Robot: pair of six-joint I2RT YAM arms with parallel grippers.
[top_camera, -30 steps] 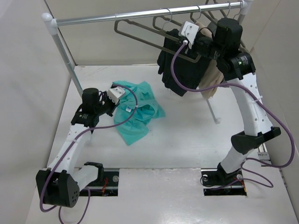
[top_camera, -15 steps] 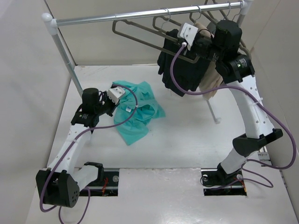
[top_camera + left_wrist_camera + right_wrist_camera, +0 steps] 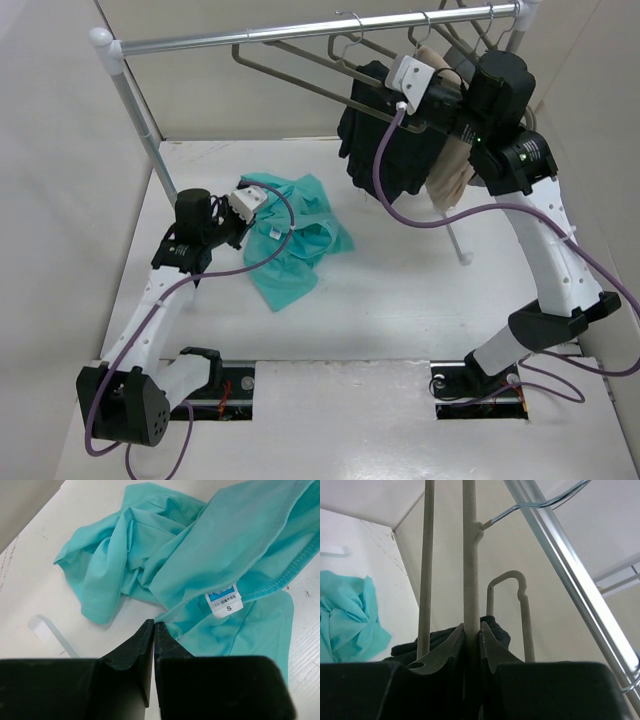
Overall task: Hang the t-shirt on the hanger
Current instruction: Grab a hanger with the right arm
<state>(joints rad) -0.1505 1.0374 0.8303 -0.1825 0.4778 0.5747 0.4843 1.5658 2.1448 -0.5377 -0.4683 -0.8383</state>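
The teal t-shirt lay crumpled on the table, the left gripper closed at its edge with the cloth caught, while the right gripper clamped 1 bar of the hanger beside the rail, where its wire hook might snag and twist it loose.

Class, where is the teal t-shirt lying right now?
Top view: the t-shirt lies crumpled on the table, left of centre, beside the left gripper.
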